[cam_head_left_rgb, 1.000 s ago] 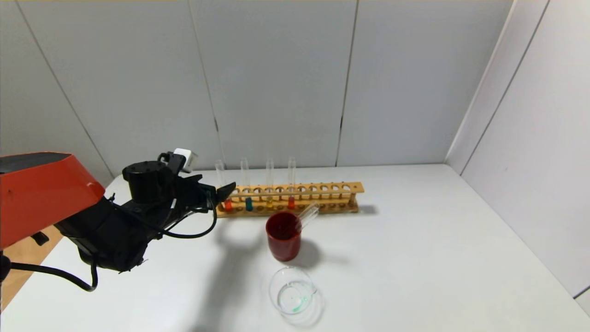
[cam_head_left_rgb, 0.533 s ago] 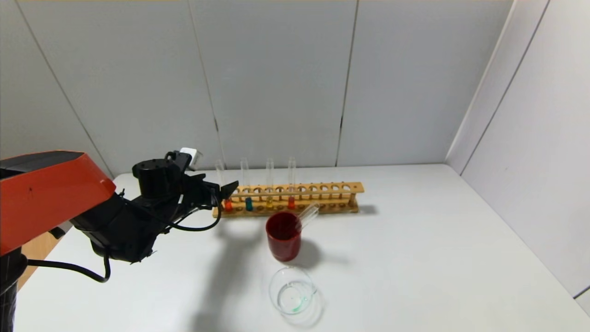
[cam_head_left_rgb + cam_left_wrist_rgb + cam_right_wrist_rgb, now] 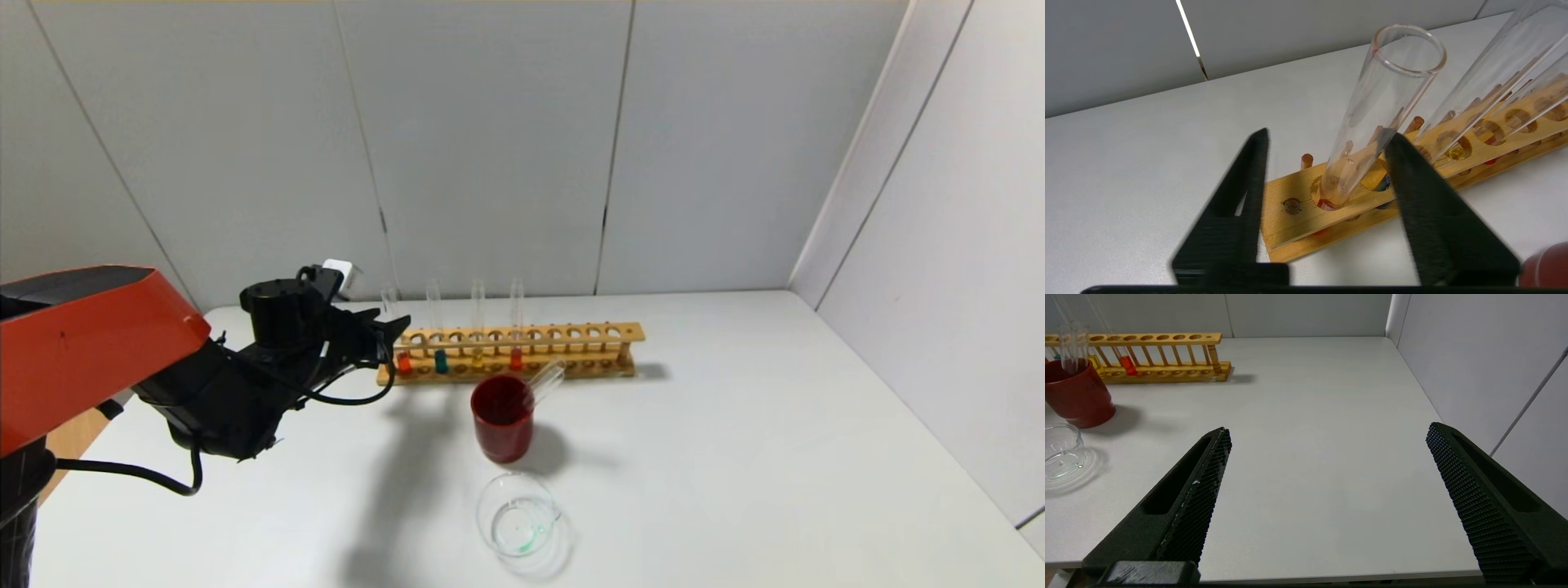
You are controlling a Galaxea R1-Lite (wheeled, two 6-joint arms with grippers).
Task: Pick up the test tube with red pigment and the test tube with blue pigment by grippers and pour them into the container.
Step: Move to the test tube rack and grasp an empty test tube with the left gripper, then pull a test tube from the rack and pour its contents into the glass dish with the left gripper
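Grey panels back a white worktop (image 3: pixel 735 425). At the wooden rack's (image 3: pixel 571 333) nine o'clock end, the left hand (image 3: pixel 1327 143) straddles the test tube with red pigment (image 3: pixel 1372 118), one finger touching, not clamped. Right hand (image 3: pixel 1327 433) gapes wide, empty.

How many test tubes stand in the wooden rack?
4, all at the wooden rack's left end: red tube, blue tube, yellow tube, second red tube. Two more tubes lean in the red cup.

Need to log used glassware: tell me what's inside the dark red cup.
Two empty-looking clear test tubes lean inside the dark red cup, their mouths sticking out over the rim. The cup's opaque wall hides the tubes' bottoms and any liquid.
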